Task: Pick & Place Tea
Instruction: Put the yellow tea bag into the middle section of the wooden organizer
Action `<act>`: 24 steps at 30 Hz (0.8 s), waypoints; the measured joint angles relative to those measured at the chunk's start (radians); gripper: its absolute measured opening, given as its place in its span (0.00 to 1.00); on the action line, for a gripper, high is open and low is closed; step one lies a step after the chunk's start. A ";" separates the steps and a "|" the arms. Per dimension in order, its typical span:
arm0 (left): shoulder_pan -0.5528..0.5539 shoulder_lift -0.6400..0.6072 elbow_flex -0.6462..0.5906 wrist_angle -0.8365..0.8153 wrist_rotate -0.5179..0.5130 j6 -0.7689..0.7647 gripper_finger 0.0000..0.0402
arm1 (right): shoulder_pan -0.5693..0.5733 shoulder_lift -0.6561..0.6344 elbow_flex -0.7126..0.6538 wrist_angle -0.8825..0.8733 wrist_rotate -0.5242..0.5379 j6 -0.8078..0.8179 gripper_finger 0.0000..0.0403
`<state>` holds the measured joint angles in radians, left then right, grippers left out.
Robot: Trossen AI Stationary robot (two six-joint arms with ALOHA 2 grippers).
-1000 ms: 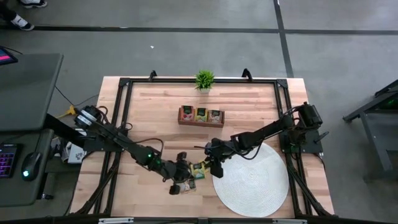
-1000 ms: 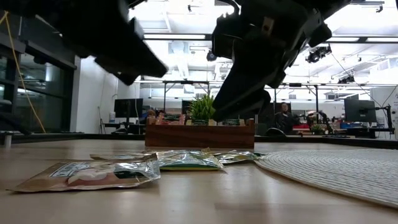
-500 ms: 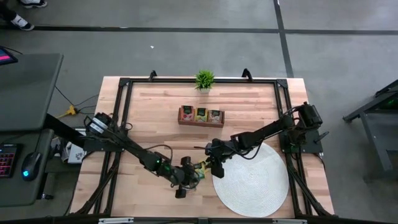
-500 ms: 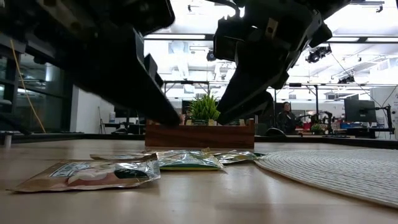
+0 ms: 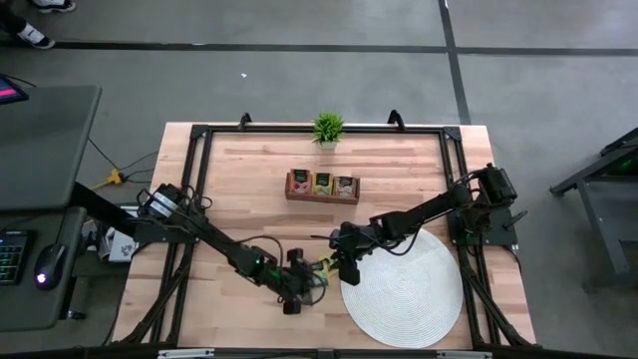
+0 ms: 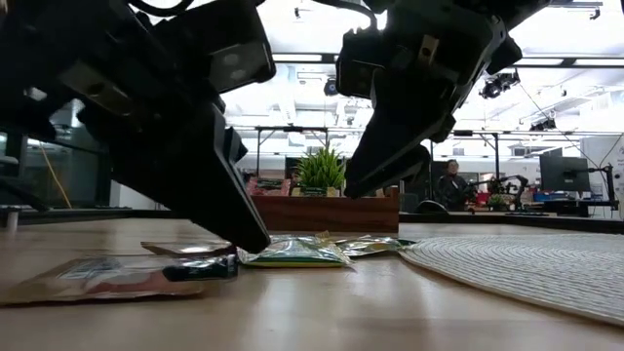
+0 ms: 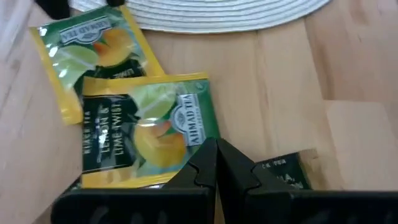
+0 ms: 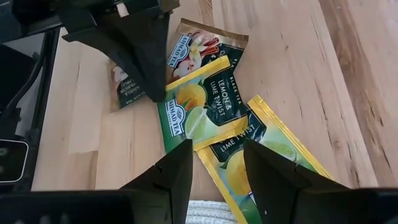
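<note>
Four tea packets lie flat on the wood beside the round white mat [image 5: 404,284]. Two are green, yellow-edged lemon-lime packets, and two are brown packets [image 8: 199,46]. One green one overlaps a brown one. My left gripper [image 7: 216,149] is shut, its tips down at the green packet's edge. My right gripper [image 8: 217,162] is open and hovers above the packets [image 5: 317,271], well clear of them in the low view [image 6: 390,171]. More packets stand in a wooden box [image 5: 322,185]. My left gripper comes down slanting from the table's left, with its shut fingertips [image 6: 252,239] at table level. They meet the green packet's edge [image 7: 202,140] where it lies over the brown packet [image 7: 283,174]. Nothing shows between the fingers. The packets lie flat on the wood.
A small green potted plant [image 5: 327,127] stands at the far edge behind the wooden box. The mat takes up the near right of the table under the right arm. A black frame rims the tabletop [image 5: 249,209]. Bare wood lies to the left and in the middle.
My left gripper has come down from above until its tips reached the packets. The brown packet nearest the low camera has gone flatter. My right arm has kept still.
</note>
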<state>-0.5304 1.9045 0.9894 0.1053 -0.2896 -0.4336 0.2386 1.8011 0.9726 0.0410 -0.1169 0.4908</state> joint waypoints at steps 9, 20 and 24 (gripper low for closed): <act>0.000 -0.003 0.000 -0.079 -0.020 0.003 0.00 | -0.001 0.000 0.000 0.012 -0.025 0.056 0.35; 0.000 -0.003 0.001 -0.108 -0.065 0.006 0.00 | -0.020 0.054 0.001 0.113 -0.052 0.380 0.35; 0.000 0.019 0.002 -0.094 -0.067 0.001 0.00 | -0.028 0.085 0.001 0.135 -0.037 0.493 0.35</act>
<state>-0.5301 1.9230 0.9916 0.0114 -0.3561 -0.4329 0.2104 1.8862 0.9733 0.1760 -0.1543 0.9841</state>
